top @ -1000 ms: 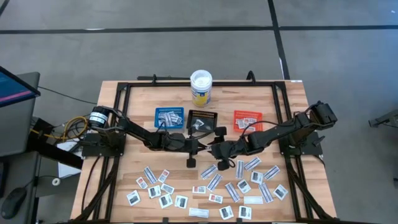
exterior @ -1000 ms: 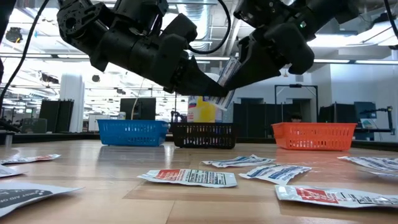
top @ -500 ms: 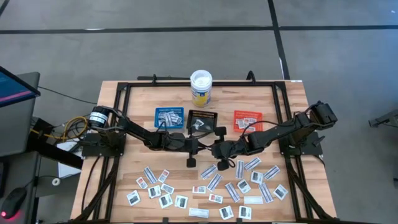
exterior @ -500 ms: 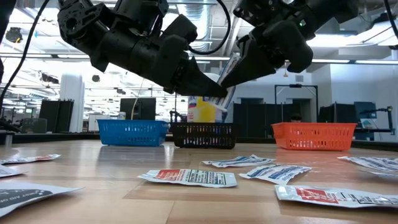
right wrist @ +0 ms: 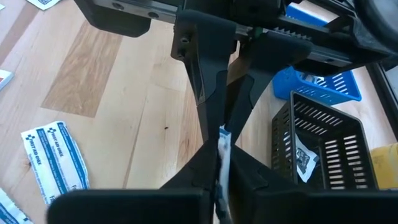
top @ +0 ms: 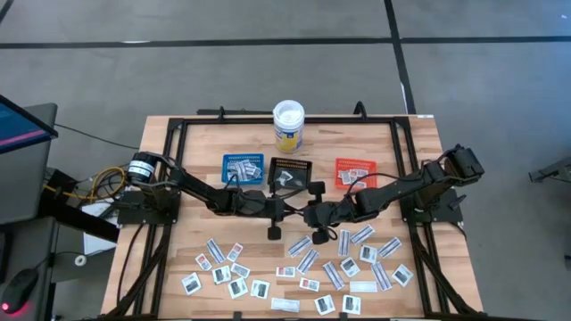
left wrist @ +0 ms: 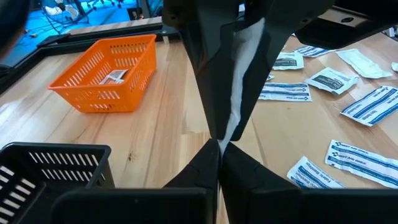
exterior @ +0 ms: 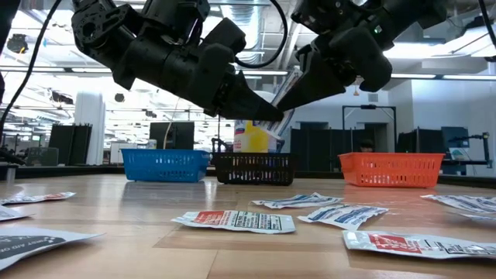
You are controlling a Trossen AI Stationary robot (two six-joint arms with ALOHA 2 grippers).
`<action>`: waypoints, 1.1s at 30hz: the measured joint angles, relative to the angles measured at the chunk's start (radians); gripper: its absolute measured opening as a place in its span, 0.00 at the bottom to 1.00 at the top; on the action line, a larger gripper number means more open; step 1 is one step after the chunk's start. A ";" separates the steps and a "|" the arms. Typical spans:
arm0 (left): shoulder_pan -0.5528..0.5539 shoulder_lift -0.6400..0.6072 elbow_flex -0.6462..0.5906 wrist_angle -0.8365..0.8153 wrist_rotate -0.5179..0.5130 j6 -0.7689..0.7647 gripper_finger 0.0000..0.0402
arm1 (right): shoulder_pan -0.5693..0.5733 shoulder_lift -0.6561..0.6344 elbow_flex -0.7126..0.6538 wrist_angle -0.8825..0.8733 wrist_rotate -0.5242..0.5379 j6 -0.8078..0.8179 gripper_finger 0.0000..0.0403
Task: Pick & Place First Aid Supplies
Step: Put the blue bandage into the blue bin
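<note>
Above tabletop middle, near black tray: left hand and right hand tip to tip, both pinched narrow on one white packet.

Standing upright near the wooden table's far edge: white-lidded, yellow-labelled tub; nearer, blue, black, orange mesh trays in a row.

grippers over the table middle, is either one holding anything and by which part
Both pinch one thin white paper packet in the air: the left gripper on one end, the right gripper on the opposite end.
</note>
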 joint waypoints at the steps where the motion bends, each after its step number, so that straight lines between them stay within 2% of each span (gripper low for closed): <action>1: 0.000 0.000 0.000 0.000 0.000 0.000 0.02 | 0.000 0.000 0.000 0.000 0.000 0.000 0.06; 7: 0.000 0.000 0.000 0.000 0.000 0.000 0.03 | 0.000 0.000 0.000 -0.002 0.000 0.001 0.15; 11: 0.000 0.000 0.000 0.000 0.000 0.000 0.02 | -0.003 0.000 0.000 0.006 0.000 -0.009 0.17; 13: 0.000 0.000 0.000 0.001 0.000 0.000 0.02 | -0.006 0.000 0.000 0.014 0.000 -0.007 0.15; 17: 0.000 0.000 0.000 0.000 -0.001 0.000 0.02 | -0.008 0.000 0.000 0.017 0.000 -0.012 0.02; 23: 0.000 0.000 0.000 0.000 -0.001 0.000 0.02 | -0.008 0.000 0.000 0.017 0.000 -0.020 0.01; 26: 0.000 0.000 0.000 0.001 -0.001 0.000 0.02 | -0.008 0.000 0.000 0.017 0.000 -0.014 0.03; 33: 0.000 0.000 0.000 0.001 0.002 0.000 0.03 | -0.008 0.001 -0.001 0.046 0.001 -0.011 0.16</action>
